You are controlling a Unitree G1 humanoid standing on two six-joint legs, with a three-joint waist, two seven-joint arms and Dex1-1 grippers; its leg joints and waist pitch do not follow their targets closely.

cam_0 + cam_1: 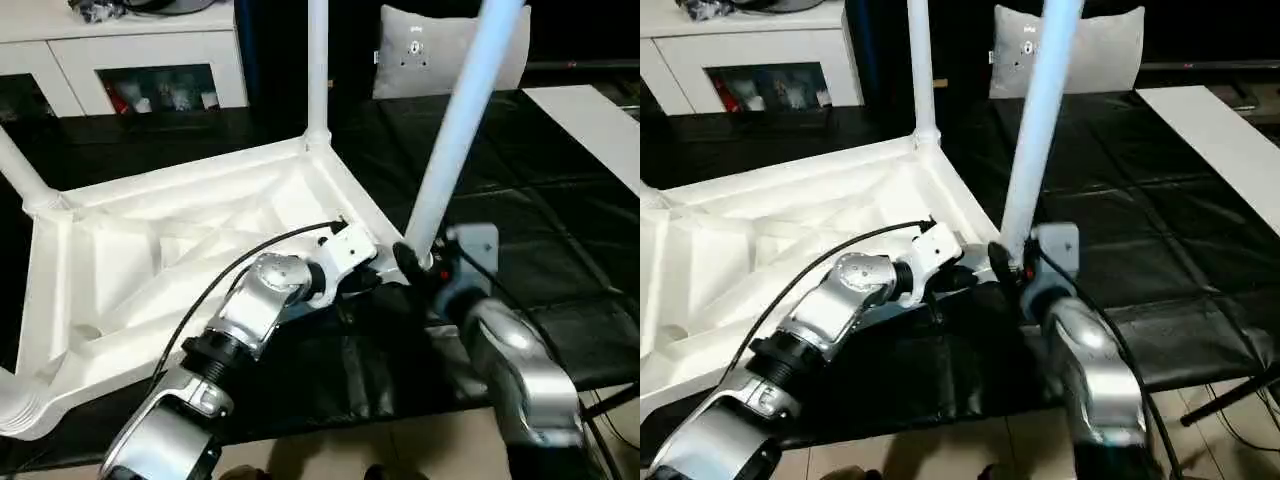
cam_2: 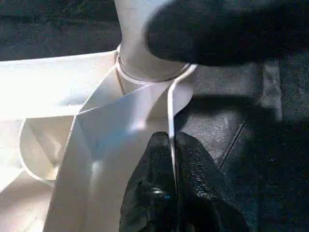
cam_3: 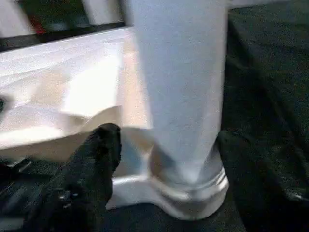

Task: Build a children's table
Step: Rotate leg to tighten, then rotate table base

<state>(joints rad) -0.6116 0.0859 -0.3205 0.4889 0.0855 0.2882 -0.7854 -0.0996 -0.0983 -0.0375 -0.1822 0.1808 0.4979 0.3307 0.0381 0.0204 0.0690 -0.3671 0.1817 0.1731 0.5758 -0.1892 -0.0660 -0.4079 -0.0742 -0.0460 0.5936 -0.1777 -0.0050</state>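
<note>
The left gripper (image 2: 171, 159) has its two black fingers pressed together on the thin side rim of the children's table top (image 1: 180, 250), just beside the near right corner socket (image 3: 193, 186). The right gripper (image 1: 418, 265) sits at the foot of the tapered white leg (image 1: 455, 130) standing in that socket; in the right wrist view one black finger (image 3: 99, 150) lies off to the side of the leg, apart from it, so the jaws look spread and not gripping, though the other finger is hidden.

The top lies upside down on the black-covered work table (image 1: 560, 230), ribbed underside up. The leg at the near right corner leans a little rather than standing straight, so it may not be fully pushed home. A second leg (image 1: 317, 70) rises upright from the far right corner, a third (image 1: 20, 175) angles up from the far left corner, and a fourth white tube (image 1: 15, 405) shows at the near left corner. By this reading all four legs are in place or nearly so; what seems left is seating the last one firmly and turning the table upright.

Around it stand a white cabinet (image 1: 150, 50) behind the work table, a light cushion (image 1: 415, 55) at its far edge, and a white board (image 1: 600, 120) on the right. The left arm's black cable (image 1: 240, 260) arcs over the ribbing and could snag on the corner.
</note>
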